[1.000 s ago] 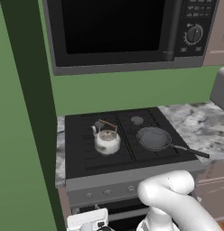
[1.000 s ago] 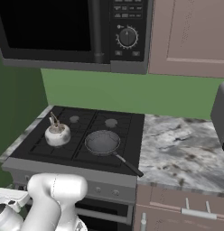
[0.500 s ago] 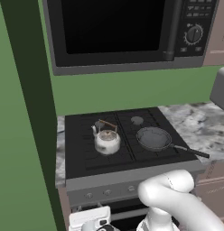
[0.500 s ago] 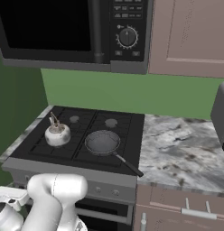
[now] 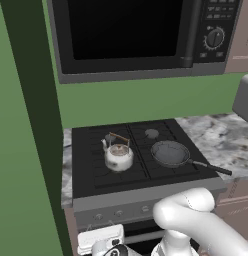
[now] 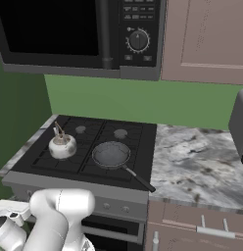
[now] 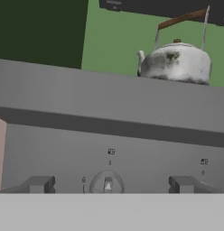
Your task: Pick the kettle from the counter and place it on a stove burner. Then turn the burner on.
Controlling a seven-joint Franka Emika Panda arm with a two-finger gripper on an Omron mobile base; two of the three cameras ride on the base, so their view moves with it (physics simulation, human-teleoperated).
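The white-silver kettle [image 5: 118, 155] [image 6: 62, 145] stands upright on the stove's front left grate, its brown wire handle arched over it. The stove burner beneath it is hidden by its body. In the hand view the kettle [image 7: 177, 61] rises above the stove's front edge, up and to the right. My gripper [image 7: 109, 185] is open, low in front of the stove's grey control panel. A round knob [image 7: 107, 184] sits between its two dark fingertips [image 7: 38, 184]. Nothing is held. The marbled counter [image 5: 221, 142] [image 6: 202, 164] lies right of the stove.
A dark frying pan [image 5: 171, 153] [image 6: 111, 154] sits on the front right grate, handle pointing right and forward. Two small grey caps [image 5: 151, 133] show at the rear. A black microwave [image 5: 131, 35] hangs above. A green wall [image 5: 26, 150] stands to the left.
In the left base view my hand has crept slightly upward in front of the stove panel. Kettle and pan have not moved, and the gripper stays open.
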